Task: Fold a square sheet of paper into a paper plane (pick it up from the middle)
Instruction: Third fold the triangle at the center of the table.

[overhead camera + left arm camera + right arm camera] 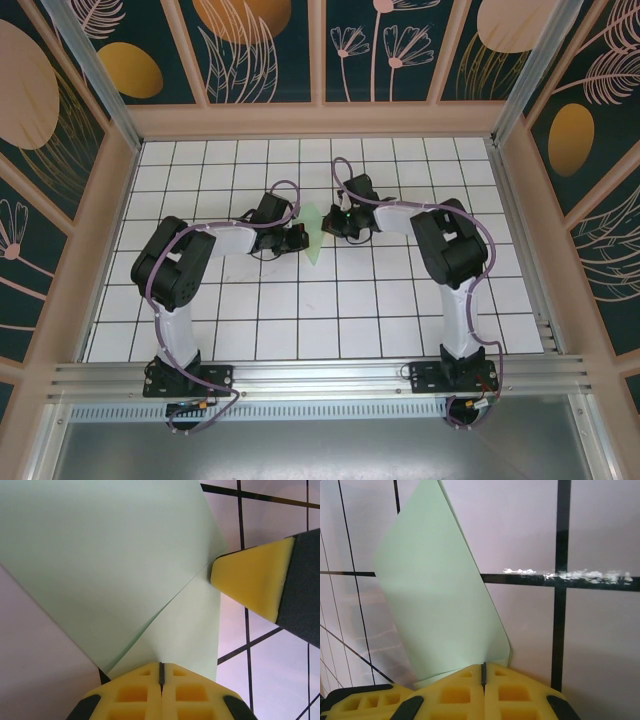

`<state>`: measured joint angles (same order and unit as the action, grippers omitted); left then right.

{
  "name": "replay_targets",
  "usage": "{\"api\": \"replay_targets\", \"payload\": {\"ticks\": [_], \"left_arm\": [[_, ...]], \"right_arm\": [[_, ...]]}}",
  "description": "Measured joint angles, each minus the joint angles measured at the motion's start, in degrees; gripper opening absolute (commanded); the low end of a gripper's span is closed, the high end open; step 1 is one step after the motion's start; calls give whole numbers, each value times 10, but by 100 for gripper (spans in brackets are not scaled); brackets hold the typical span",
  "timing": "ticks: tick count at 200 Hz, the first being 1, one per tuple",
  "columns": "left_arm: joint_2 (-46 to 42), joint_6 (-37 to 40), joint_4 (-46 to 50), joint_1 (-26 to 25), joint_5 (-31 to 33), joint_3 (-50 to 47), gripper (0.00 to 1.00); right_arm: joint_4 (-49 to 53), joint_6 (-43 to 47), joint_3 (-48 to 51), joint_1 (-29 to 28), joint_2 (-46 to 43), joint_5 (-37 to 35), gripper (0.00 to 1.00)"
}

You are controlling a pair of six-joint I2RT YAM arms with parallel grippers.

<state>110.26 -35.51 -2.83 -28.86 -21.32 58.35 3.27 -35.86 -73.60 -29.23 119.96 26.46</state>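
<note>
Top external shows the square sheet of paper (313, 245) mid-table between my left gripper (299, 238) and right gripper (331, 226), both clenched against its edges; I fear uneven pulling would tear it or skew the crease.

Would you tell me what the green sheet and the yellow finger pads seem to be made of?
The green sheet: thin matte paper, with crisp folds. The yellow finger pads: likely moulded matte plastic or rubber, with square hollows.
</note>
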Motion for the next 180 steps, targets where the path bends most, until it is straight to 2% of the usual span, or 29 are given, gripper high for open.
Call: {"api": "replay_targets", "payload": {"ticks": [44, 105, 138, 180], "left_arm": [[0, 5, 0, 0, 2, 1, 0], [0, 6, 0, 0, 4, 1, 0], [0, 5, 0, 0, 5, 1, 0], [0, -1, -1, -2, 9, 1, 0]], "right_arm": [[24, -3, -24, 2, 9, -5, 0], [47, -5, -78, 25, 27, -57, 0], [41, -5, -39, 15, 2, -49, 0], [19, -16, 16, -28, -40, -21, 0]]}}
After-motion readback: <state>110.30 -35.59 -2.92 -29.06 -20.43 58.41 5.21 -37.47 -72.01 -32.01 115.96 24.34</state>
